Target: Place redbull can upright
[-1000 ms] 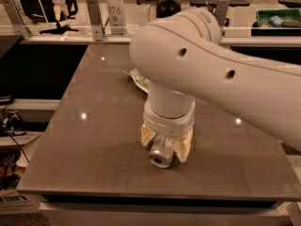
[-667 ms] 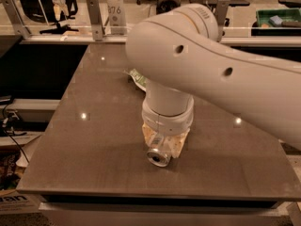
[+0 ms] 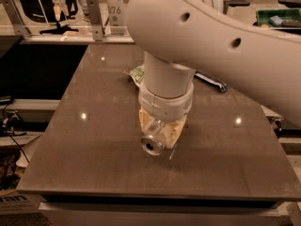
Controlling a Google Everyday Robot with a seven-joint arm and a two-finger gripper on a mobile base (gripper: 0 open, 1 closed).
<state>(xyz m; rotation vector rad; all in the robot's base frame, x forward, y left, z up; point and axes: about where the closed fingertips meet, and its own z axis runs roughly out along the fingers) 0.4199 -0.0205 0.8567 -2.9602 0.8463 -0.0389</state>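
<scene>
The redbull can (image 3: 152,146) is in the middle of the brown table (image 3: 94,140), tipped over with its shiny silver end facing the camera. My gripper (image 3: 160,131) comes straight down from the big white arm and its tan fingers (image 3: 175,130) close around the can's body. Most of the can is hidden between the fingers. The can's end is close above the table top; I cannot tell whether it touches.
A green snack bag (image 3: 136,73) lies behind the arm, partly hidden by it. A dark blue bar wrapper (image 3: 211,81) lies at the back right. The table's front edge is some way in front of the can. A green bin (image 3: 280,18) stands far right.
The gripper, holding the can, has shifted slightly left and up in the view. The can's end still faces the camera.
</scene>
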